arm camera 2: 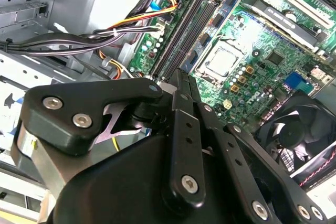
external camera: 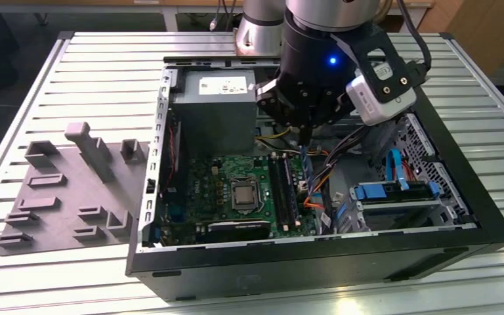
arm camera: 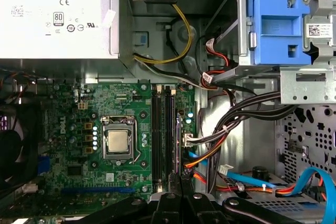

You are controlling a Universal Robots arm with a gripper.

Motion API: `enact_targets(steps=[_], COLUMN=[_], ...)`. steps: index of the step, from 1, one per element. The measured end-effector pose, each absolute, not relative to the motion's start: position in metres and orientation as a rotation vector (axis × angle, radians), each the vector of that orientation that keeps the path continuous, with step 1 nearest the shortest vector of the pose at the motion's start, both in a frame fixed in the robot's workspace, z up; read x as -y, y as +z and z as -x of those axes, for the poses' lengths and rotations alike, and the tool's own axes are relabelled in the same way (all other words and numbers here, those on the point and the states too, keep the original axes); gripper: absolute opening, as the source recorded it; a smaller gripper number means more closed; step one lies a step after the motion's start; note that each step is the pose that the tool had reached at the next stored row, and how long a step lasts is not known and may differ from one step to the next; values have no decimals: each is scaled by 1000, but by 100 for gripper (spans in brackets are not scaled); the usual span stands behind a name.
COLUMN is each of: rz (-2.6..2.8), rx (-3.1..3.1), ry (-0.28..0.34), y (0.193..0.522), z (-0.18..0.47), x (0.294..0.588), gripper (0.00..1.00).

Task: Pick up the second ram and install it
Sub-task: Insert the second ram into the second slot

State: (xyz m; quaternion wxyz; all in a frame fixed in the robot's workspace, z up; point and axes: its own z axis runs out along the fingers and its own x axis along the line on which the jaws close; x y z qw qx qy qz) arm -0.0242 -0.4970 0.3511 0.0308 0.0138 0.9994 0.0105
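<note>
A long, narrow dark blue-black memory stick (arm camera: 178,145) stands on edge, lengthwise just beside the motherboard's long black slots (arm camera: 156,140).

Green motherboard (arm camera: 131,129) with long black slots (arm camera: 163,135), grey power supply (external camera: 212,111) with white label, black computer case (external camera: 322,269), blue drive bracket (arm camera: 275,22), yellow, orange and black cables (arm camera: 210,150), grey ribbed holder tray (external camera: 68,197), black gripper (arm camera 2: 181,85).

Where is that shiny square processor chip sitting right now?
In the exterior view the processor sits mid-motherboard, in front of the grey power supply and to the right of the black fan shroud, with the long black memory slots toward that view's right.
</note>
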Motion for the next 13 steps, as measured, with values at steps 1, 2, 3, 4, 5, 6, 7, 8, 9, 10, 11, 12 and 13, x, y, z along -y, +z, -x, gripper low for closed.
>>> enact_targets(steps=[1, 2, 3, 4, 5, 6, 7, 8, 9, 10, 11, 12, 13], rz=[-42, -42, -42, -42, -42, -42, -42, -42, -42, -42, -42, -42, -42], rx=[-3079, -3079, -3079, -3079, -3079, -3079, -3079, -3079, -3079, -3079, -3079, -3079, -3079], ry=[32, 32, 32, 32, 32, 32, 32, 32, 32, 32, 32, 32, 32], y=[351, 351, 350, 350, 350, 349, 349, 349, 348, 348, 348, 348, 348], z=[24, 24, 25, 25, 25, 25, 25, 25, 26, 26, 26, 26, 26], x=[497, 497, 497, 497, 497, 497, 497, 497, 497, 497, 497, 497, 497], gripper=[12, 12, 12, 12, 12, 12, 12, 12, 12, 12, 12, 12, 12])
